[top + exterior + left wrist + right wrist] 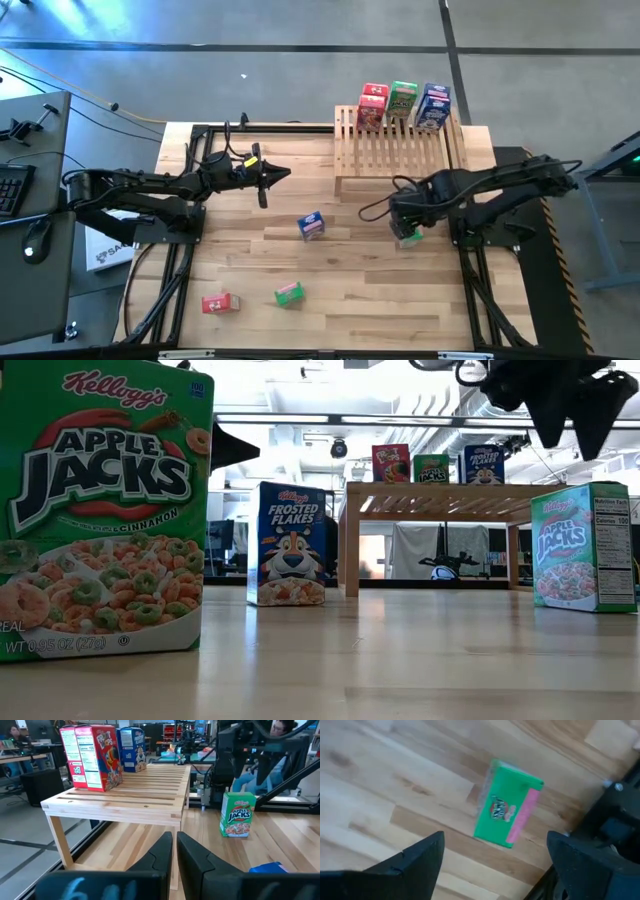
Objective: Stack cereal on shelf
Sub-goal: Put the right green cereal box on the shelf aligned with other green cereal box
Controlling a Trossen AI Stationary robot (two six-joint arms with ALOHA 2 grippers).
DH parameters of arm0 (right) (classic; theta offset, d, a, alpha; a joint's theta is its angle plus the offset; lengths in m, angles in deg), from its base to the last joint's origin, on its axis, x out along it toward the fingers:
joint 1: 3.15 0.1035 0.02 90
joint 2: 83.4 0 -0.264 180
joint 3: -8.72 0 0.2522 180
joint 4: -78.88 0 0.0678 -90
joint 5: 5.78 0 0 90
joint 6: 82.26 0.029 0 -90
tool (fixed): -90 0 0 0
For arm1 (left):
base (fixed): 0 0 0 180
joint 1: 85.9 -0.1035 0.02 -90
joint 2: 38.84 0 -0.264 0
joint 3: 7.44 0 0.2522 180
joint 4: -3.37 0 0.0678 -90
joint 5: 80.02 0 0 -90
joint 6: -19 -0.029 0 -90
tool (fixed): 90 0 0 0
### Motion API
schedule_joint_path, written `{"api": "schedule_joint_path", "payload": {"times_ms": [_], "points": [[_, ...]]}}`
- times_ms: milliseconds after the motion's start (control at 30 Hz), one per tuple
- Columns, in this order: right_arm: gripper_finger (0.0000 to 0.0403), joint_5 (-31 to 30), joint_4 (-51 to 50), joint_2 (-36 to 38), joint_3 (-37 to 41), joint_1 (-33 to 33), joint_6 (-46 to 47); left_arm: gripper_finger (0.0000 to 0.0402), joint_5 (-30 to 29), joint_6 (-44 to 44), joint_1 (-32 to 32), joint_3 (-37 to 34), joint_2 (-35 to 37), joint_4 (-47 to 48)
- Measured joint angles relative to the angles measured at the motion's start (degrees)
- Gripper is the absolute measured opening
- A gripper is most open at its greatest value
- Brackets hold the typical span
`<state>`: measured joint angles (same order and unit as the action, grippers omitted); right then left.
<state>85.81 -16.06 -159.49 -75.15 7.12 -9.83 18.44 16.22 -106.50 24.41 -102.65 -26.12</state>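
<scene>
two wide-spread fingers of our right gripper (pixel 490 865) hang straight over a green apple jacks box (pixel 507 810), which stands upright on the table (pixel 380 300) just in front of the shelf (pixel 395 150); nothing is pinched yet. our left gripper (pixel 268 178) waits well apart, near the table's far left part, its fingers (pixel 162 852) pressed nearly together and holding nothing. on the shelf's far edge we count five boxes standing: two red ones (pixel 372 106), a green one (pixel 402 101) and two blue ones (pixel 433 106). left on the table, as far as we see, are a blue box (pixel 311 226) near the middle, another green box (pixel 289 294) and a red box (pixel 218 303) toward the near edge. we judge the job just over halfway, with the right-hand green box next.
</scene>
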Motion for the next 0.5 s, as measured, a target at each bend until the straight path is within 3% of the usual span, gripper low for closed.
{"api": "schedule_joint_path", "payload": {"times_ms": [500], "points": [[0.0332, -3.54, 7.5, -0.02, 11.69, 4.13, 13.07, 0.0016, -0.03, -0.31, 0.0, 0.0, 0.0, 0.01]]}}
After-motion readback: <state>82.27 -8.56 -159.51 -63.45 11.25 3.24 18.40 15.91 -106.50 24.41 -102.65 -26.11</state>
